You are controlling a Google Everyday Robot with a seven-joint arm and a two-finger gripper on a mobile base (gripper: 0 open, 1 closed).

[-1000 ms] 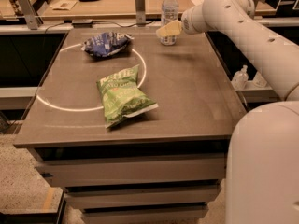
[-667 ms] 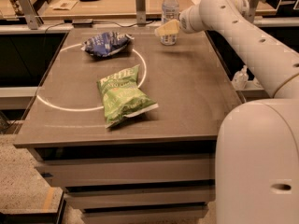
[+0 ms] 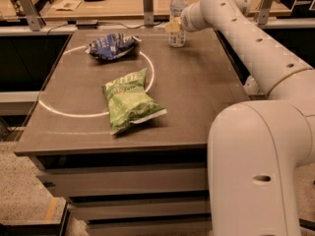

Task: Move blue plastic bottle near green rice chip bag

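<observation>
The bottle stands upright at the tabletop's far edge, unmoved in the last second and well apart from the green bag. The hand is closing at its middle, grip impossible to tell; only the arm and hand have shifted, so the carry looks unstarted.

White robot arm's bulky near segment had swung further left, covering more of the grey table's near right corner, pale gripper, against the tall clear white-capped plastic bottle at the far edge, had nudged slightly left.
</observation>
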